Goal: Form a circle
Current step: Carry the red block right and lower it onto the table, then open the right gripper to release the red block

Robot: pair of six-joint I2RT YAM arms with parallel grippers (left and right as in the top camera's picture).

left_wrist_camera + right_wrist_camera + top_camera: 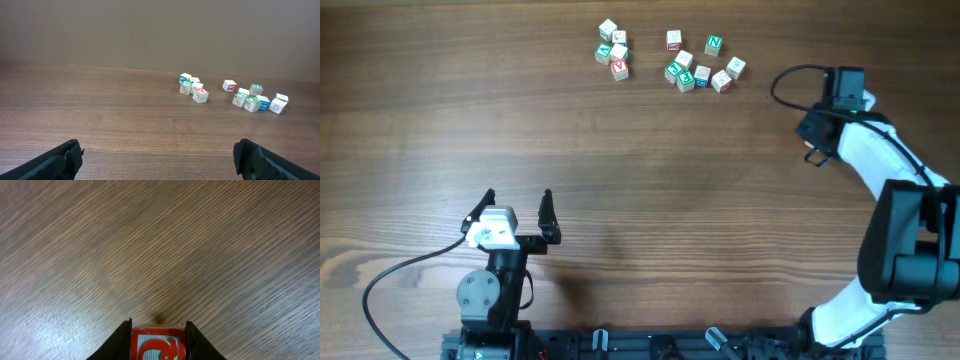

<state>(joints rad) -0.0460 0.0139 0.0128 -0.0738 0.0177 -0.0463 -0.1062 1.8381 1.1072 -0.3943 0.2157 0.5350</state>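
Brown wood-grain worktop [650, 200]. Small white wooden letter cubes with red, green and blue faces lie at the far edge in two loose groups, no ring shape. The left group [613, 50] has about five cubes, touching or just beside each other. The right group [700, 64] has about eight cubes, more spread out, with one red-marked cube [674, 40] a bit apart at its far left. There is a gap between the groups.

Left claw [517, 197]: black fingers wide apart, nothing between them, near the front of the worktop and well apart from all the cubes. The left wrist view shows both fingertips [70, 156] at the frame's bottom corners, with both groups far ahead.

Right claw [158, 330]: narrowly parted and clamped on one white wooden cube with a red printed face [158, 345], one finger pressing each side. In the overhead view this claw [815, 140] sits right of the right group, near it but not touching; the held cube is hidden there under the arm. Cannot tell if the held cube touches the worktop.
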